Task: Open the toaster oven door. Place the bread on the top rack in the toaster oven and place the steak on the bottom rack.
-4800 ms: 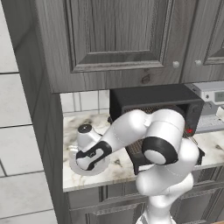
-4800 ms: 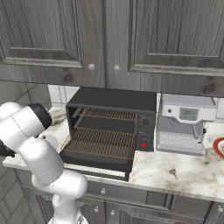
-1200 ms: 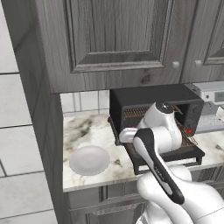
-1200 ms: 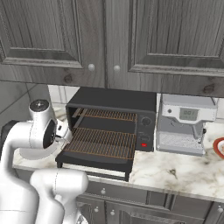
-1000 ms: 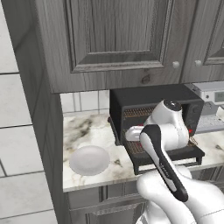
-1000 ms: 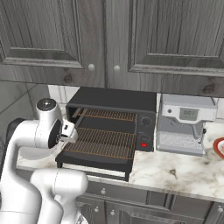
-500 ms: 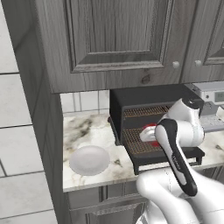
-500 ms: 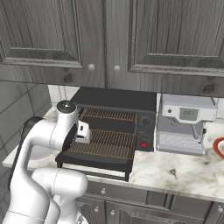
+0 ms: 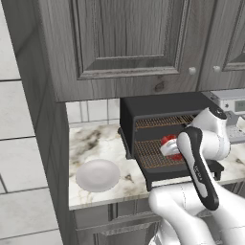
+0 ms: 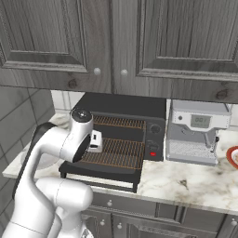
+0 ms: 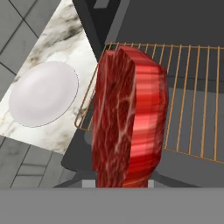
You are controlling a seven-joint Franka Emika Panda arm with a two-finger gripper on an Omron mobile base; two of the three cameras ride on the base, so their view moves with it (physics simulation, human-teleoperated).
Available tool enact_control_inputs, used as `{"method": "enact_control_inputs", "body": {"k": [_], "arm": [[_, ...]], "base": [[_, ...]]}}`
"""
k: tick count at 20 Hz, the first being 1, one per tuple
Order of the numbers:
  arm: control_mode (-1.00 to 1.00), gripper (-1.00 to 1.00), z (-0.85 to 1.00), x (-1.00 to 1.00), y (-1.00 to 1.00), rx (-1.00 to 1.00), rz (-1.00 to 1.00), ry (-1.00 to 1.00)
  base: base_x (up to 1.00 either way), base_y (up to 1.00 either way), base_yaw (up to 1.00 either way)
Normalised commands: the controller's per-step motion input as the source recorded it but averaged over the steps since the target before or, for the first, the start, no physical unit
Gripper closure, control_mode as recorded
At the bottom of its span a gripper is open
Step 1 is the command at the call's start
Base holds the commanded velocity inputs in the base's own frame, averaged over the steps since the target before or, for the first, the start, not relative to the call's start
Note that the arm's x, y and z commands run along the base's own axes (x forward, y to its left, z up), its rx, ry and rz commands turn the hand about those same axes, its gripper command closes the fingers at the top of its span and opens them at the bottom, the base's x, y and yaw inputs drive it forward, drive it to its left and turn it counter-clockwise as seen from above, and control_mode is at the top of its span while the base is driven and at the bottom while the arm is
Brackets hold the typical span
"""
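Steak held in the gripper at the open toaster oven.

We see the two-finger gripper (image 9: 173, 147) closed on the bright red, marbled steak (image 11: 129, 116), held on edge in front of the black boxy toaster oven (image 10: 122, 108). The flat black oven door (image 10: 100, 174) lies folded down and open. In the hand view the steak hangs over the left front corner of a coppery wire rack (image 11: 192, 96); which rack, we cannot tell. A round white plate (image 9: 97, 174) sits on the marble counter (image 9: 93, 141), left of the oven.

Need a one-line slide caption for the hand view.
Red marbled raw steak gripped in the tool, above the coppery wire bottom rack; round white plate on the marble counter.
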Motion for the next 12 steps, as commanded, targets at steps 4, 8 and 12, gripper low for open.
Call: {"method": "enact_control_inputs", "body": {"k": [4, 8, 12], "arm": [[-1.00, 1.00, -0.01, 0.03, -0.07, 0.00, 0.00, 0.00], [-1.00, 1.00, -0.01, 0.10, -0.12, 0.00, 0.00, 0.00], [-1.00, 1.00, 0.00, 0.12, -0.06, 0.00, 0.00, 0.00]], "base": [[0.00, 0.00, 0.00], [0.00, 0.00, 0.00], [0.00, 0.00, 0.00]]}}
